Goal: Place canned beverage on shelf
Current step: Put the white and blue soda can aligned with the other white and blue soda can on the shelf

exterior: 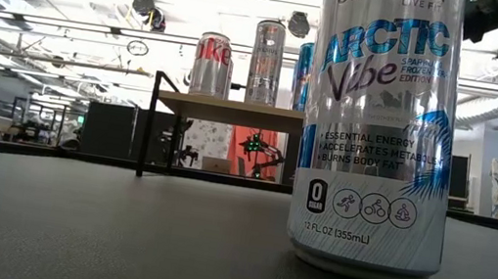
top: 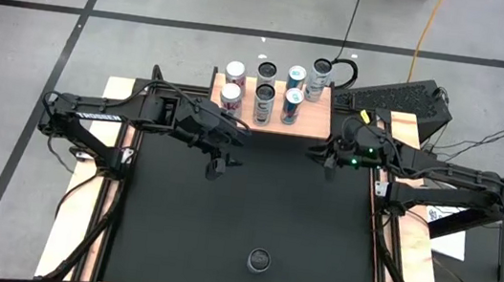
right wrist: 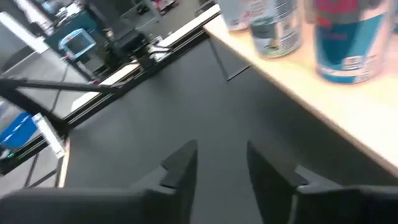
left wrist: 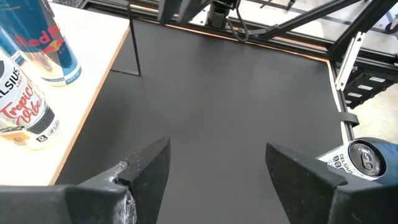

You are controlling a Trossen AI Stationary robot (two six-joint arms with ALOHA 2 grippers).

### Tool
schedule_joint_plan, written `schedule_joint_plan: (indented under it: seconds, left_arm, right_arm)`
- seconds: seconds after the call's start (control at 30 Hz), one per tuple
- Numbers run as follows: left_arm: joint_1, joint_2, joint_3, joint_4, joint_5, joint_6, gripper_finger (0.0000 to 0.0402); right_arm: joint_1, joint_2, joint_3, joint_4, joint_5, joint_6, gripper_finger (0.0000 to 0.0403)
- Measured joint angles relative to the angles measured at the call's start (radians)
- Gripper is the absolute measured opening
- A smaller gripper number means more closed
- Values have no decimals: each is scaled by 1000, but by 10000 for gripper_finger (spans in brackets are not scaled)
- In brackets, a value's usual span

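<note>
Now one can waits alone on the bench while seven stand on the shelf.

Standing upright on the black mat near the front edge of the bench (top: pixel 124 241), the lone Celsius can (top: pixel 260 259) is well apart from both arms; the low view shows it close up, silver and blue, reading "Arctic Vibe". At the far edge, the light wooden shelf (top: pixel 317 120) carries seven cans (top: pixel 264 102) in two rows — among them a Red Bull can (left wrist: pixel 53 46) and a Celsius "Tropical Vibe" can (left wrist: pixel 25 112). Just in front of the shelf's left end hovers the left hand (top: pixel 218 164), fingers spread wide and empty. Off the shelf's right end is the right hand (top: pixel 320 152) — its fingers stand narrowly apart, holding nothing.
</note>
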Motion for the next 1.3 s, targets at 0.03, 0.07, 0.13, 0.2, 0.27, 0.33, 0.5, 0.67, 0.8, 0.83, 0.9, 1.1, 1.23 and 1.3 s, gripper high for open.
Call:
schedule_joint_plan:
  seconds: [0.03,0.07,0.13,0.2,0.27,0.33,0.5,0.67,0.8,0.83,0.9,1.1,1.23,1.3]
  left_arm:
    - [0,0,0,0,0,0,267]
    - [0,0,0,0,0,0,267]
    - [0,0,0,0,0,0,267]
    - [0,0,0,0,0,0,267]
    - [0,0,0,0,0,0,267]
    - [0,0,0,0,0,0,267]
    - [0,0,0,0,0,0,267]
    - [0,0,0,0,0,0,267]
    - [0,0,0,0,0,0,267]
    - [0,0,0,0,0,0,267]
    - [0,0,0,0,0,0,267]
    - [0,0,0,0,0,0,267]
    - [0,0,0,4,0,0,267]
    - [0,0,0,4,0,0,267]
  right_arm:
    - [0,0,0,0,-11,-2,136]
    - [0,0,0,-1,-26,-2,154]
    - [2,0,0,-12,-49,-2,195]
    - [2,0,0,-39,-56,1,241]
    - [3,0,0,-78,-56,11,290]
    - [3,0,0,-124,-56,22,343]
    - [9,0,0,-207,-103,22,379]
    - [9,0,0,-209,-104,11,339]
    - [9,0,0,-209,-105,7,333]
    - [9,0,0,-208,-104,7,333]
    - [9,0,0,-193,-86,6,334]
    - [9,0,0,-158,6,11,335]
    - [9,0,0,-97,1,13,335]
    - [9,0,0,-77,4,11,336]
